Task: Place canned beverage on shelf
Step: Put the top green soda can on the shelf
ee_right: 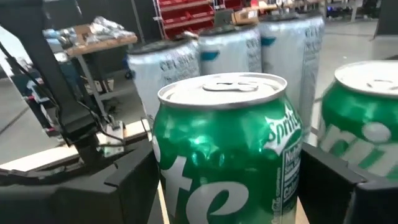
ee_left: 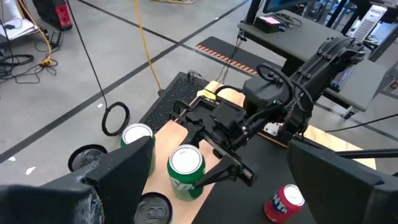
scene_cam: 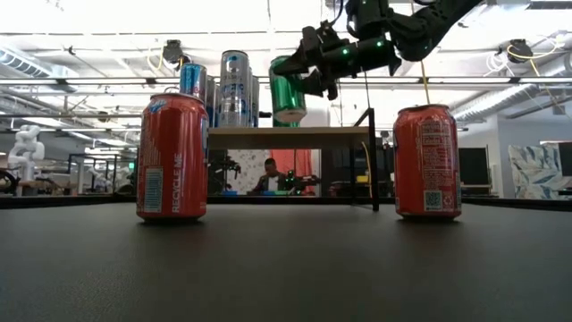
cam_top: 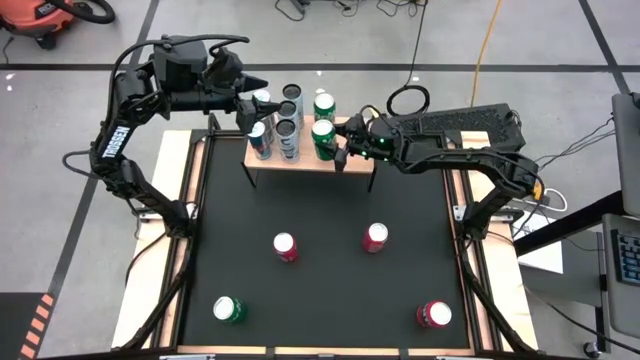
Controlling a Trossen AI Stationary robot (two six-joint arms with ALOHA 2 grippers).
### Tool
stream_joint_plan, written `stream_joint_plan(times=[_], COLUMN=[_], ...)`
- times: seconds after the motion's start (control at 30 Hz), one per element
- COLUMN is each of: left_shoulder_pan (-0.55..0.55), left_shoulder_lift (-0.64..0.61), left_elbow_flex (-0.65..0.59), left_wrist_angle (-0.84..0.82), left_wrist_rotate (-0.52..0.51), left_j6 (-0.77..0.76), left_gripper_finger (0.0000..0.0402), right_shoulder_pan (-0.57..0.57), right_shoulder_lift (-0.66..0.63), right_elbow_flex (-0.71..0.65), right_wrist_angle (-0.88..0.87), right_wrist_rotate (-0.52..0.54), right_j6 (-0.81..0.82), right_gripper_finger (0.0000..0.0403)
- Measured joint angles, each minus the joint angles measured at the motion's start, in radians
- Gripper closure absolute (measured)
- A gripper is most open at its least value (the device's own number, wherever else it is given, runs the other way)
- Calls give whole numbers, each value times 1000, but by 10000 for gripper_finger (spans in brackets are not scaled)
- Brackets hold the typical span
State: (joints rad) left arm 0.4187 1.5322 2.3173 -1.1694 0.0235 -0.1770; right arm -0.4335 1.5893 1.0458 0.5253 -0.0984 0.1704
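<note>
A light-wood shelf (cam_top: 300, 161) on thin black legs stands at the table's far edge. Several tall silver-blue cans (cam_top: 288, 128) and a green can (cam_top: 323, 104) stand on it. My right gripper (cam_top: 336, 146) reaches in level from the right and is shut on another green can (cam_top: 322, 133) over the shelf's right half. My left gripper (cam_top: 255, 98) hovers open above the shelf's left end, with nothing between its fingers. My right gripper pinches the green can's side wall (ee_right: 163, 168) between its two fingers (ee_right: 134, 180), one on each side, below the rim. The fingers come in level from the table's right side. The can (scene_cam: 288, 89) is upright, its bottom a little above the shelf board (scene_cam: 286, 137).
On the black tabletop stand two red cans (cam_top: 285, 246) (cam_top: 375, 237) at mid-table, a green can (cam_top: 229, 309) near left and a red can (cam_top: 434, 315) near right. In the low view, a person sits in the room beyond the shelf.
</note>
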Motion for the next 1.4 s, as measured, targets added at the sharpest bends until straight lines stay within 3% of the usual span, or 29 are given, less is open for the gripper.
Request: stream_joint_plan(times=[1.4], left_shoulder_pan=[0], left_shoulder_lift=[0], left_elbow_flex=[0], left_wrist_angle=[0], left_wrist_rotate=[0], left_j6=[30], left_gripper_finger=[31], right_shoulder_pan=[-19], right_shoulder_lift=[46], right_elbow_flex=[0], right_wrist_angle=[2], right_wrist_rotate=[76], right_j6=[-37], right_gripper_finger=[114])
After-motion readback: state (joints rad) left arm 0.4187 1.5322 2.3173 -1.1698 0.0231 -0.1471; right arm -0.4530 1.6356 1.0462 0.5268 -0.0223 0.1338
